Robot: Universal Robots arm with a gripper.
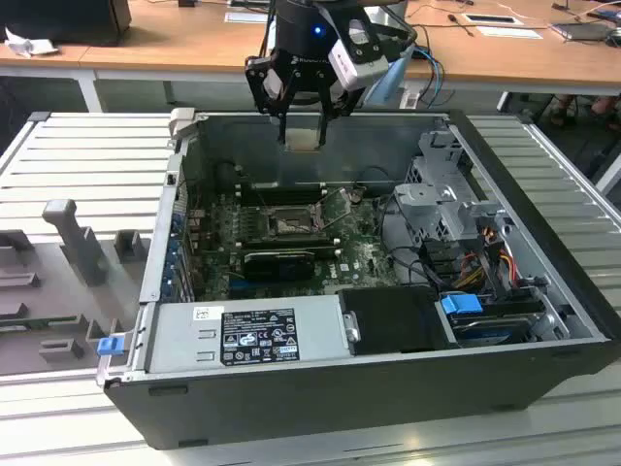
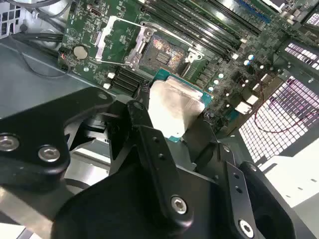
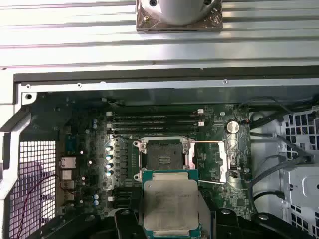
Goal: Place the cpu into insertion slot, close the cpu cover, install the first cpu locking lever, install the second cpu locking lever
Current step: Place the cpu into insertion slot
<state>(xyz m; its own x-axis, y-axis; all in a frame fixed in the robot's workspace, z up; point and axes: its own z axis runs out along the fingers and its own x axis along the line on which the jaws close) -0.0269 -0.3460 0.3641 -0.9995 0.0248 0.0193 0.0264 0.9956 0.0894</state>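
The first step is in hand: the pincer [image 1: 304, 138] is clamped on the cpu [image 3: 170, 204], its fingers [image 2: 148, 133] pressing on opposite edges and the dull metal top facing the wrist cameras. In the exterior view the chip hangs high, about level with the rim of the open computer case [image 1: 320, 388] on the ribbed metal table [image 1: 87, 155], well apart from the motherboard [image 3: 84, 164] below. The insertion slot [image 3: 162, 158] lies bare and nothing sits in it. The cpu cover [image 2: 103, 40] stands swung back beside it, and a thin locking lever [image 3: 209, 142] looks lifted clear. So the placement is not yet done. By my judgement it calls for squaring the chip over the socket, matching its orientation, and lowering it straight with little force. The chip's underside and contacts are hidden, and one edge of it is cut off in the first wrist view. I cannot make out any corner mark or notch, and the second lever is hard to pick out.
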